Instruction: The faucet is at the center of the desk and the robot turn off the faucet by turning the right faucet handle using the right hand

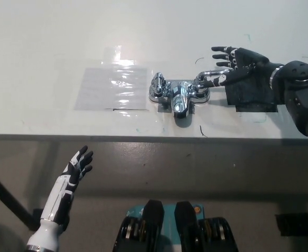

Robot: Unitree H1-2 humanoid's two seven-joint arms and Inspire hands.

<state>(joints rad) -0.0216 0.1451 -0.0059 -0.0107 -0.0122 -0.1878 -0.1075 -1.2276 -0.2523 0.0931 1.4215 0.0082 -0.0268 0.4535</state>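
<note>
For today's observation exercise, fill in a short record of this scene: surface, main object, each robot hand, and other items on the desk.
Surface: white desk
Main object: chrome faucet near the desk's middle, spout toward the front edge
Right faucet handle: lever pointing toward the black hand
Right hand: black, open, fingers spread, at the lever's end
Left hand: white, open, resting below the desk edge at lower left
Other items: clear plastic sheet left of the faucet; dark patch right of it
</note>
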